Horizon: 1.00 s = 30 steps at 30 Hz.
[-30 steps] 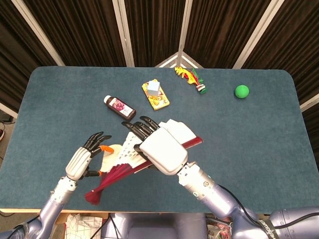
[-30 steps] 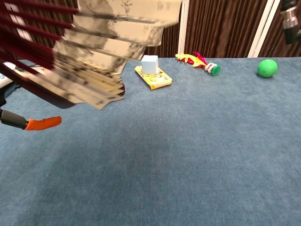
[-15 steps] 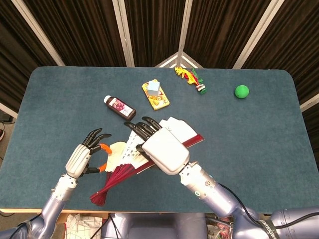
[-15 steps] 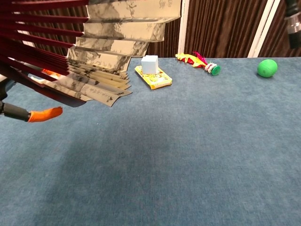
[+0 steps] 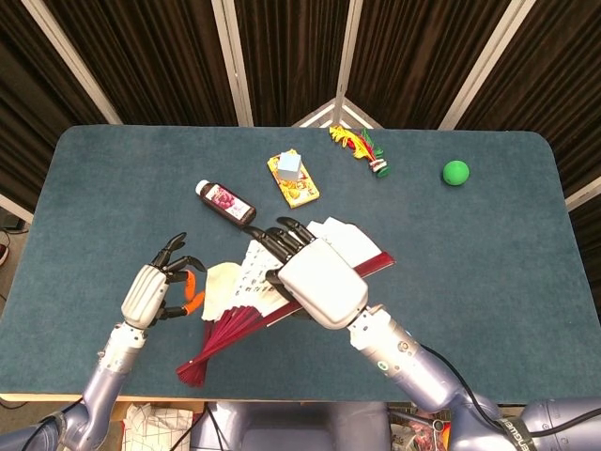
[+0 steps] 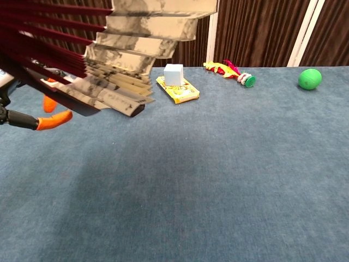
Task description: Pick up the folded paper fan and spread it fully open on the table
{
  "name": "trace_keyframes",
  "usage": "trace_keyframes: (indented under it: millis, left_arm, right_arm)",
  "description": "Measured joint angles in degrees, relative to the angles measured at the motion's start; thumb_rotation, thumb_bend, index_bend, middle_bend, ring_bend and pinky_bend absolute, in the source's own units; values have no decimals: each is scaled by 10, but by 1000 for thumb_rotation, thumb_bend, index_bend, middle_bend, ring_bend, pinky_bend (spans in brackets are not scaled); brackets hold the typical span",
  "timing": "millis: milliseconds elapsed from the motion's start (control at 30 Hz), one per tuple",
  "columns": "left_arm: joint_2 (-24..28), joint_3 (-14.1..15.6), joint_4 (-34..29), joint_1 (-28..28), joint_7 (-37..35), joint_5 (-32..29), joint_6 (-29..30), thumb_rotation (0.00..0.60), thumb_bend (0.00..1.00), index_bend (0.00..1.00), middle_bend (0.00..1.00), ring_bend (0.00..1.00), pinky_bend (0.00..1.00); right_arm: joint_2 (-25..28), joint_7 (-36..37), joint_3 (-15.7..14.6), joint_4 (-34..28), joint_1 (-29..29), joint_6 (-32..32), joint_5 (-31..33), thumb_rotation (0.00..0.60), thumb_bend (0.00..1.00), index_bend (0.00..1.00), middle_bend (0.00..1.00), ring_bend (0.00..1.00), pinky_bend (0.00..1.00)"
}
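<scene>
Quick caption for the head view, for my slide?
Right hand holds the partly spread paper fan above the blue table, left hand beside it.

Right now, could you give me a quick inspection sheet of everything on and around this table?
Surface: blue felt-covered table, level.
Job's things: paper fan with dark red ribs, partly spread, lifted off the table.
Clutter: dark bottle with white cap; grey cube on a yellow box; red and yellow feathered toy; green ball.
Hands: right hand holds the fan; left hand beside it, orange fingertips near the paper, contact unclear.
Cables: black cable along the right arm.
Surroundings: dark curtains with pale posts.
</scene>
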Motion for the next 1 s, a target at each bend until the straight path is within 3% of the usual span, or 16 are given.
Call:
trace_keyframes:
  millis: [267, 333, 400, 467, 533, 633, 800, 1000]
  left_arm:
    - [-4, -11, 31, 0, -13, -9, 11, 600, 428, 789, 444, 55, 177]
    - [-6, -15, 40, -1, -17, -11, 13, 600, 417, 750, 417, 53, 177]
    - [-8, -17, 48, -3, -21, -13, 13, 600, 373, 645, 336, 31, 173]
    - [-10, -18, 53, -4, -26, -14, 13, 600, 297, 466, 202, 5, 147]
    - [-10, -14, 54, -6, -33, -11, 9, 600, 207, 224, 56, 0, 88]
    - [-4, 5, 55, -10, -50, 2, -4, 600, 153, 54, 0, 0, 44]
    - [12, 34, 52, -23, -67, 24, -32, 600, 114, 0, 0, 0, 31]
    - [5, 31, 39, -27, -70, 21, -35, 600, 109, 0, 0, 0, 31]
  right_arm:
    - [26, 39, 2, 4, -20, 7, -10, 600, 403, 830, 149, 216, 163]
    - [33, 51, 3, 6, -26, 7, -14, 600, 403, 830, 149, 216, 163]
    - [42, 65, 3, 8, -32, 8, -20, 600, 404, 830, 149, 216, 163]
    - [50, 78, 3, 10, -38, 8, -26, 600, 404, 830, 149, 216, 163]
    - [55, 86, 3, 12, -42, 7, -29, 600, 404, 830, 149, 216, 163]
    - [62, 98, 4, 15, -46, 4, -34, 600, 404, 830, 149, 216, 163]
    - [65, 108, 3, 20, -47, -4, -42, 600, 404, 831, 149, 216, 163]
    - [64, 107, 3, 21, -46, -7, -44, 600, 403, 839, 149, 216, 163]
